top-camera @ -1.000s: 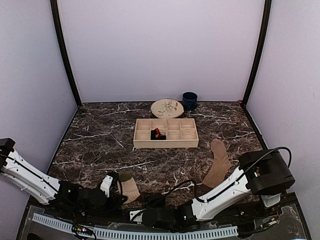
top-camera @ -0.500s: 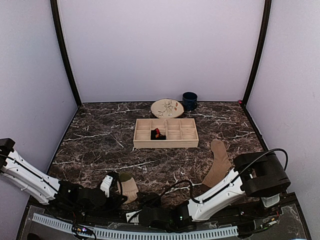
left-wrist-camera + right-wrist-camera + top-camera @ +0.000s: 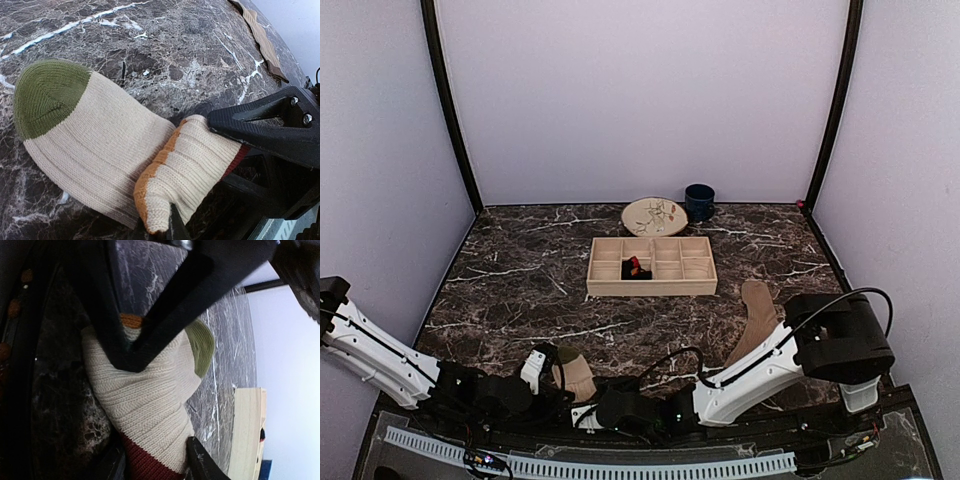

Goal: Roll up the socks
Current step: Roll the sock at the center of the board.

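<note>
The beige sock (image 3: 577,374) with a green toe, an orange stripe and a maroon cuff lies at the near edge, its cuff end folded back over the foot. My left gripper (image 3: 162,231) is shut on the fold by the orange stripe (image 3: 150,172). My right gripper (image 3: 155,465) has reached across from the right and is closing on the maroon cuff (image 3: 142,462); its black finger (image 3: 270,130) lies over the cuff end. The plain tan sock (image 3: 757,325) lies flat at the right. The black and red sock (image 3: 637,268) sits in the wooden tray.
The compartmented wooden tray (image 3: 652,287) stands mid-table, with a patterned plate (image 3: 655,215) and a dark blue mug (image 3: 699,201) behind it. Both arms crowd the near edge, the right forearm (image 3: 750,375) stretched low across the front.
My right arm has swung further left along the near edge and its gripper has closed in on the beige sock's cuff. The left gripper has stayed at the sock.
</note>
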Motion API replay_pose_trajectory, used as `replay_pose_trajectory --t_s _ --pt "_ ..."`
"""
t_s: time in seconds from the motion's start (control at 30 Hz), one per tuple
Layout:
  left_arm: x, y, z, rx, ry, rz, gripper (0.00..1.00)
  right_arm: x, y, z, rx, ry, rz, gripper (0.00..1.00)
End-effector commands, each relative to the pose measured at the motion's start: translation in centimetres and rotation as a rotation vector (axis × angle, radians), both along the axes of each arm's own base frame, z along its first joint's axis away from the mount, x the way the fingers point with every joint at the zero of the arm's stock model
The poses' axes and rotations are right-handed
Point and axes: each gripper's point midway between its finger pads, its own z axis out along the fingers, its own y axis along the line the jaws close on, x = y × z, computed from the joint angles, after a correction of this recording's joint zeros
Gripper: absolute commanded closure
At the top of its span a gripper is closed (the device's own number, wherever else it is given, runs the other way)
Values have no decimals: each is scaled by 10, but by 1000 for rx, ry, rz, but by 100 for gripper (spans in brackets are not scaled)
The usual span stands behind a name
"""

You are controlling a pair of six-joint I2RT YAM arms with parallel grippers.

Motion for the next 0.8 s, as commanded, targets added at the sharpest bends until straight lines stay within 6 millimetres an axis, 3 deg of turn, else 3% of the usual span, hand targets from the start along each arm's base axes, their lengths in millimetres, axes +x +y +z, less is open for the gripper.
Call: replay_pose_trajectory --t_s 0.0,0.1,0.33,0.57,0.7,0.77 --pt "-4 16 -18 87 10 -22 100 5 -14 -39 -126 50 14 67" --pt "-4 16 -18 88 9 -22 100 3 -13 -43 -137 76 26 80" --pt "-1 19 -16 76 4 0 99 -4 -8 -44 -138 134 46 91" --pt "8 30 -3 42 -6 83 65 -17 -2 -35 -120 222 76 93" --pt "16 41 7 32 -22 153 54 -21 -5 -40 -141 272 76 93" --pt "19 45 11 29 -36 178 51 -22 3 -32 -120 289 70 93"
